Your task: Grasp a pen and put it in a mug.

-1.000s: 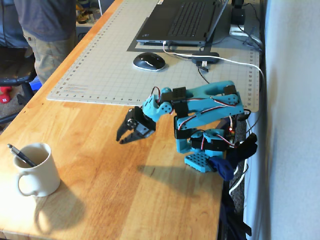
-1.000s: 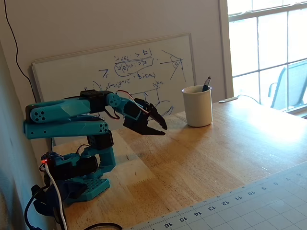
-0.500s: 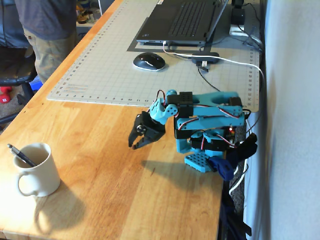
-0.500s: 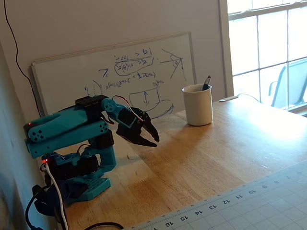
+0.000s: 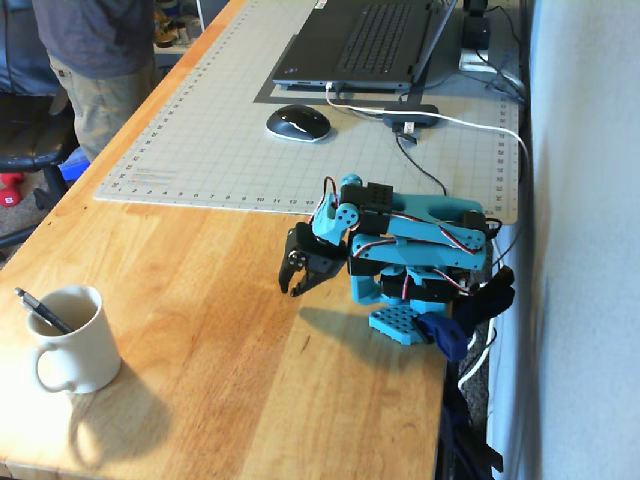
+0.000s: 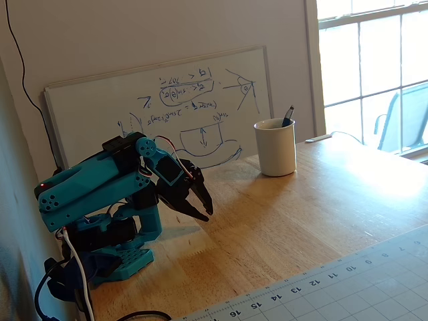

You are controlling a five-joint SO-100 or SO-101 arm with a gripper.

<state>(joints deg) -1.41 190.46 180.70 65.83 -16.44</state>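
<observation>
The cream-white mug (image 5: 75, 340) (image 6: 275, 147) stands near the wooden table's corner, handle toward the camera in the view from the far end of the table. The dark pen (image 5: 40, 311) (image 6: 287, 116) leans inside it, its top sticking out over the rim. My teal arm is folded back near its base, far from the mug. The black gripper (image 5: 302, 287) (image 6: 202, 212) points down just above the table, jaws slightly apart and holding nothing.
A grey cutting mat (image 5: 230, 130) carries a laptop (image 5: 365, 45) and a mouse (image 5: 297, 122). A whiteboard (image 6: 160, 107) leans on the wall behind the arm. A person (image 5: 95, 60) stands by the table's far left edge. Cables (image 5: 480, 130) run beside the arm's base.
The arm has folded back toward its base, drawing the gripper away from the mug and lowering it toward the table. Mug and pen have not moved.
</observation>
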